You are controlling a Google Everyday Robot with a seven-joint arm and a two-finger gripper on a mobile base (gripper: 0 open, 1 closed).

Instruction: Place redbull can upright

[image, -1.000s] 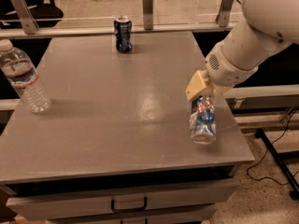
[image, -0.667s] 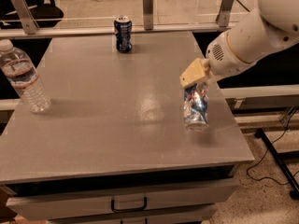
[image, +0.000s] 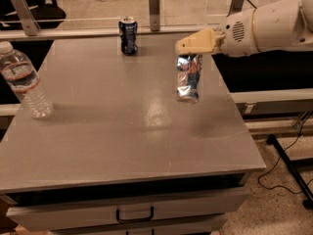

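Observation:
The redbull can (image: 188, 80), slim, shiny silver and blue and dented, hangs roughly upright from my gripper (image: 190, 52). The beige fingers (image: 195, 43) are shut on its top end. The can is over the right part of the grey table (image: 122, 131), and its lower end seems to be a little above the surface. My white arm (image: 269, 26) reaches in from the right edge of the view.
A darker navy-blue can (image: 128, 35) stands upright at the back middle of the table. A clear plastic water bottle (image: 24, 82) stands at the left edge. Drawers (image: 132, 212) are under the front edge. Cables lie on the floor at the right.
The arm has risen and swung toward the back of the table, carrying the can with it. The can has gone from slanted near the right edge to hanging nearly upright.

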